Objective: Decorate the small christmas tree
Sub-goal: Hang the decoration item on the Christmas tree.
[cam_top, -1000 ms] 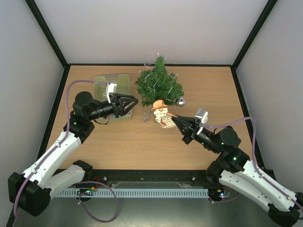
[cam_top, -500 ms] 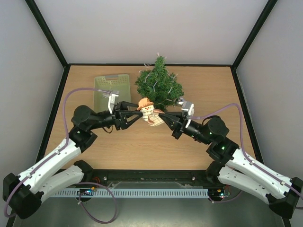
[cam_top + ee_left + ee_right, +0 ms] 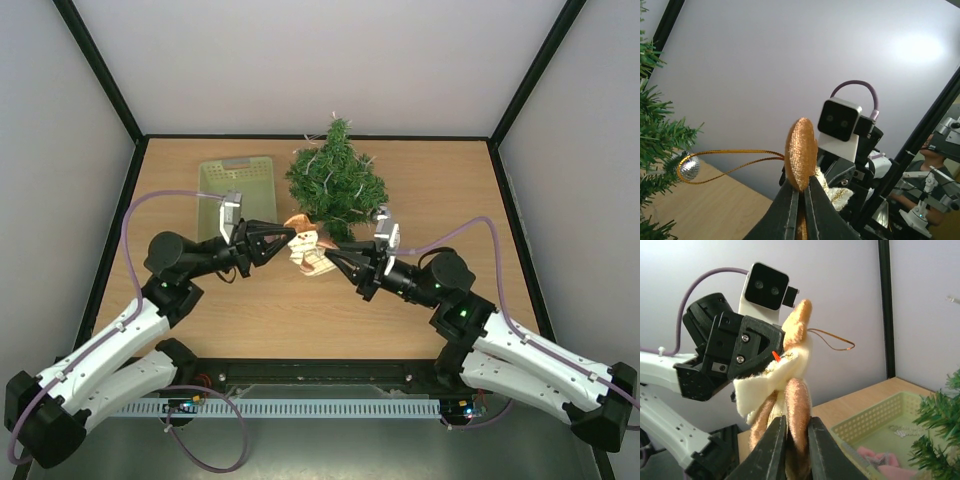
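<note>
The small christmas tree (image 3: 335, 180) stands at the back middle of the table, with a silver ball (image 3: 688, 167) hanging on a branch. In front of it a plush snowman ornament (image 3: 305, 250) with an orange hat hangs in the air between both arms. My left gripper (image 3: 287, 240) is shut on the hat brim (image 3: 801, 155), and the gold hanging loop (image 3: 725, 161) trails toward the tree. From the other side, my right gripper (image 3: 796, 422) is shut on the snowman's brown lower part (image 3: 799, 405).
A pale green basket (image 3: 240, 180) sits left of the tree, with pink items (image 3: 885, 465) and small silvery pieces in it. Black frame posts and pale walls enclose the wooden table (image 3: 450, 190).
The right arm carried the snowman leftward to the front of the tree. The left arm swung in from the basket, and its open jaws shut on the hat.
</note>
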Tool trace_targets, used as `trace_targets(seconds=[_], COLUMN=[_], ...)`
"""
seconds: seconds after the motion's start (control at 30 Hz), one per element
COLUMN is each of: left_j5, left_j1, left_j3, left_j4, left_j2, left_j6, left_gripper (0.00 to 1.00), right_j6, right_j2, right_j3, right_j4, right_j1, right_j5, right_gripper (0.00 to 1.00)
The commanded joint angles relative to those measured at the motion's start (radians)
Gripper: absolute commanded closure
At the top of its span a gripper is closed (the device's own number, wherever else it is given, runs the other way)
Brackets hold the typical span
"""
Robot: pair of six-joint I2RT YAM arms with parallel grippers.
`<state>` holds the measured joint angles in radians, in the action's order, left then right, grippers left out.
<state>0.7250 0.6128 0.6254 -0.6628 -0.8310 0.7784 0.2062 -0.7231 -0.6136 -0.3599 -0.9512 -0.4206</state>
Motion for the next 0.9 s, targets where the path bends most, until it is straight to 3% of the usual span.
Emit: trace_targets(seconds=[0.0, 0.13, 0.27, 0.43, 0.63, 0.87], left_j5=[0.026, 0.058, 0.120, 0.254, 0.323, 0.282], left_j1=[0.004, 0.004, 0.004, 0.005, 0.012, 0.031], left_j3=[-0.026, -0.009, 0.038, 0.099, 0.130, 0.144], left_j4=[-0.065, 0.077, 0.200, 0.414, 0.613, 0.581], left_j2=[0.011, 0.022, 0.014, -0.010, -0.059, -0.098], left_j6=[-0.060, -0.232, -0.370, -0.646, -0.968, -0.971], left_gripper=[0.98, 0.98, 0.98, 0.97, 0.97, 0.98], right_j6=[0.015, 0.015, 0.030, 0.038, 0.144, 0.132], right_j2=[0.011, 0.071, 0.138, 0.131, -0.002, -0.045], right_j3=[0.015, 0.016, 0.022, -0.025, -0.110, -0.089], right_j4=[0.023, 0.110, 0.141, 0.184, 0.244, 0.270], right_j1=[-0.010, -0.010, -0.010, -0.009, -0.010, -0.010], right_j5=[-0.012, -0.006, 0.019, -0.009, -0.104, -0.125], right_gripper=[0.78, 0.45, 0.27, 0.27, 0.31, 0.36])
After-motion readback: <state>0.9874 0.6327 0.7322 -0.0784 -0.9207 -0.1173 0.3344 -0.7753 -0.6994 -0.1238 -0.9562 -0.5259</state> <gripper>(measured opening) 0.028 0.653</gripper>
